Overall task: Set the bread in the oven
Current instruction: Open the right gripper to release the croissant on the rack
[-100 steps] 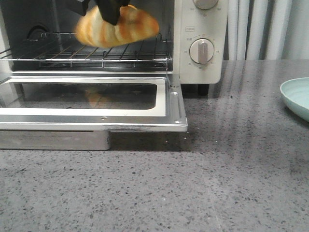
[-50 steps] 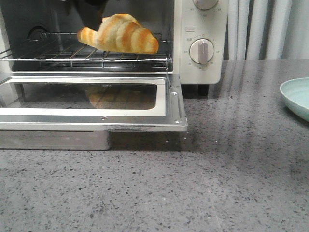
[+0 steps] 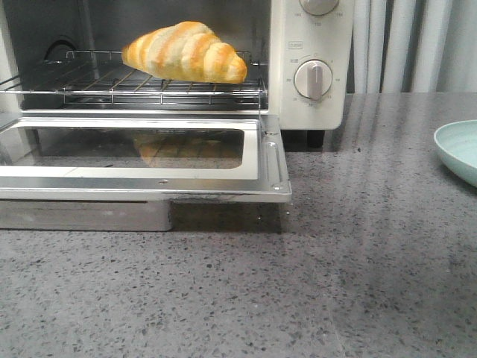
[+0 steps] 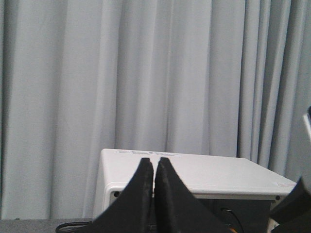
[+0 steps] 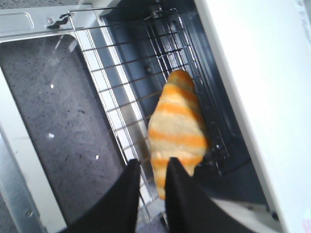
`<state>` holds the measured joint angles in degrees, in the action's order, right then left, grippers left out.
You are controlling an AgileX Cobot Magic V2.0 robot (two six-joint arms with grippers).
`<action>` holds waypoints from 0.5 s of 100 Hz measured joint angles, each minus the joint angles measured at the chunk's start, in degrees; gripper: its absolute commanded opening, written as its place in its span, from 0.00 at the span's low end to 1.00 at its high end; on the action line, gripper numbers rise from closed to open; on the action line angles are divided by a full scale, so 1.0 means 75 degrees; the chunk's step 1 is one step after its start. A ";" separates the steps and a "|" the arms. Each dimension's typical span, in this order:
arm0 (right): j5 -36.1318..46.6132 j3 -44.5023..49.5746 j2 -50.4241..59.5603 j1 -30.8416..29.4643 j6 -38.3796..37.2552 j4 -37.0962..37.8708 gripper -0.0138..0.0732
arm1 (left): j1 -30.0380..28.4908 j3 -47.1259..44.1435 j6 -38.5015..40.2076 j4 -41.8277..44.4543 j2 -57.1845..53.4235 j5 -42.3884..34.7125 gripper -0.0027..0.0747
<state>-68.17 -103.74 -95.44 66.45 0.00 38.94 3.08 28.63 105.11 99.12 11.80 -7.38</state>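
The striped, golden-brown bread [image 3: 184, 52] lies on the thin wire rack [image 3: 112, 83] inside the cream oven [image 3: 309, 45], its glass door [image 3: 134, 153] down over the speckled grey tabletop [image 3: 313, 283]. The left tool [image 4: 154, 165] is pressed together; the right tool [image 5: 151, 167], narrowly apart, holds nothing.

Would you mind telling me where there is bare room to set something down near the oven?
The grey countertop lies bare between the open oven door and the pale bowl. On the wire rack, the part left of the bread is free; its right part is occupied.
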 measured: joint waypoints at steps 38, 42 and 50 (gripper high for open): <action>-0.0463 -0.0018 0.1119 0.0051 0.0000 -0.0015 0.07 | 0.0000 -0.1351 -0.0134 -0.0059 -0.0549 0.0984 0.01; -0.0478 -0.0018 0.1273 0.0051 0.0000 -0.0015 0.07 | 0.0000 -0.1476 -0.0146 -0.0059 -0.0549 0.0984 0.01; -0.0481 -0.0018 0.1584 0.0051 0.0000 -0.0015 0.07 | 0.0000 -0.1765 -0.0146 -0.0059 -0.0549 0.1084 0.01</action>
<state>-71.78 -103.87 -83.56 66.83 0.00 38.83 3.08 15.39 104.02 98.67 7.68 0.75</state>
